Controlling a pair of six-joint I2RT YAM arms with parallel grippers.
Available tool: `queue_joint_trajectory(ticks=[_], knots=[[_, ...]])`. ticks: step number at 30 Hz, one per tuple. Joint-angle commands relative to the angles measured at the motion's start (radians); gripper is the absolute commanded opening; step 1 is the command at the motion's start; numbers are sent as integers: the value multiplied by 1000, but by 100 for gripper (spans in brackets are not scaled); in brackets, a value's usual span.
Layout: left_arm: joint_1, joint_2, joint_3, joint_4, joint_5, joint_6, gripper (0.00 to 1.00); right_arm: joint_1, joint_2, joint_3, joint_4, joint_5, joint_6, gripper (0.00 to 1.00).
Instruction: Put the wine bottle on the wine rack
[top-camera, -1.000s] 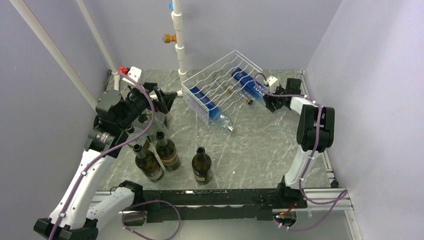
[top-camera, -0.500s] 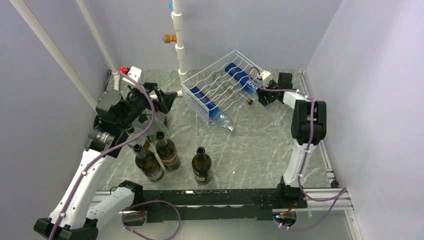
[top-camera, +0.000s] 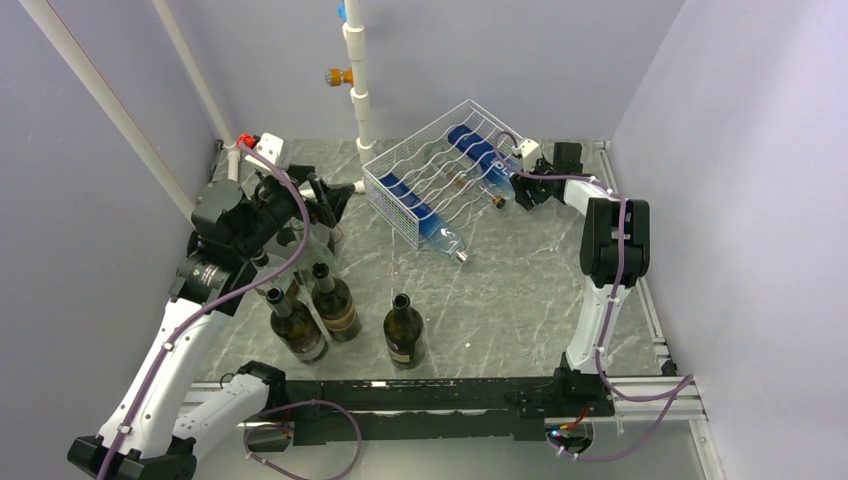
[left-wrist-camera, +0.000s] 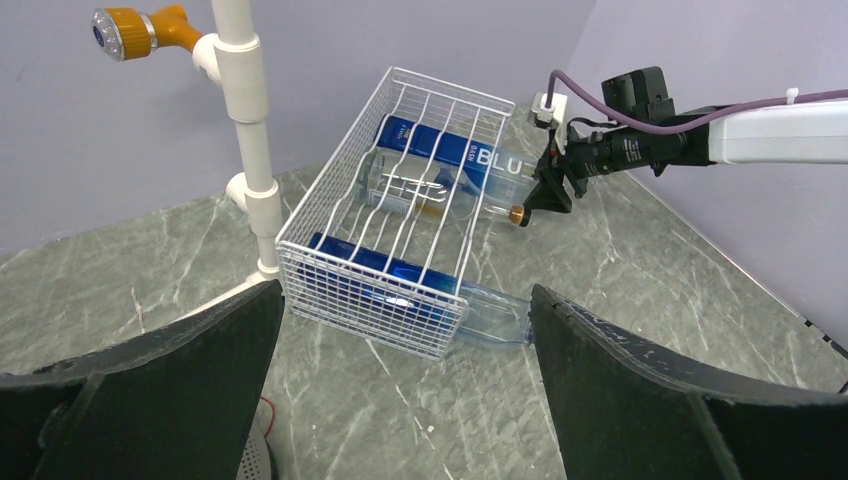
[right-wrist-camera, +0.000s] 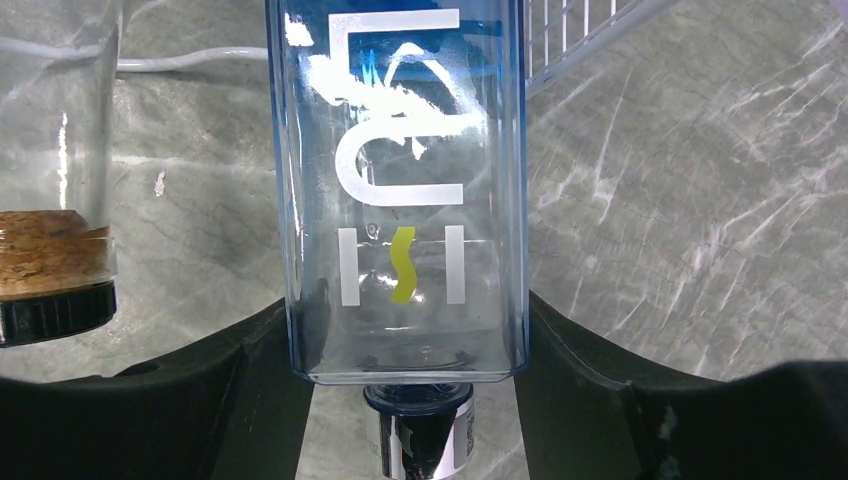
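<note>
The white wire wine rack (top-camera: 420, 175) (left-wrist-camera: 400, 230) stands tilted at the back of the table. My right gripper (top-camera: 524, 186) (right-wrist-camera: 400, 325) is around the shoulder of a square blue-tinted wine bottle (top-camera: 482, 158) (right-wrist-camera: 400, 180) with white lettering. That bottle lies in the rack's right-hand cradle, its silver-capped neck (right-wrist-camera: 420, 440) pointing back at the wrist. In the left wrist view the same bottle (left-wrist-camera: 470, 160) lies along the rack's far side. My left gripper (top-camera: 330, 205) (left-wrist-camera: 405, 400) hangs open left of the rack, nothing between its fingers.
A clear corked bottle (top-camera: 470, 185) (right-wrist-camera: 50, 270) lies in the cradle beside it, and a blue bottle (top-camera: 440, 235) pokes out of the rack's near end. Three dark bottles (top-camera: 333, 300) stand near the left arm. A white pipe post (top-camera: 360, 90) rises left of the rack.
My right arm has pushed the blue bottle further up into the rack, toward the back left; most of that came early. The left arm has not moved.
</note>
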Motion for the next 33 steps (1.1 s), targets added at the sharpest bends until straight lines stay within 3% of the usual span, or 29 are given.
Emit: queue_joint_trajectory(ticks=[1, 3, 5, 6, 15, 25, 29, 33], knots=[[-2, 0, 27, 30, 14, -6, 100, 17, -17, 11, 65, -17, 13, 69], [-2, -3, 27, 33, 14, -6, 100, 18, -31, -5, 61, -17, 9, 74], [-2, -4, 27, 32, 13, -6, 100, 17, -52, -35, 74, -10, 12, 98], [-2, -4, 27, 31, 13, -7, 99, 16, -63, -50, 82, -11, 14, 99], [-4, -14, 26, 30, 8, -5, 99, 10, -223, -191, 155, 74, 147, 100], [-38, -19, 24, 19, -44, 26, 100, 37, -530, -418, 257, 247, 589, 100], [-45, -24, 21, 24, -69, 23, 100, 144, -671, -532, 294, 288, 746, 100], [-49, -38, 21, 19, -104, 33, 99, 320, -787, -574, 261, 413, 754, 100]])
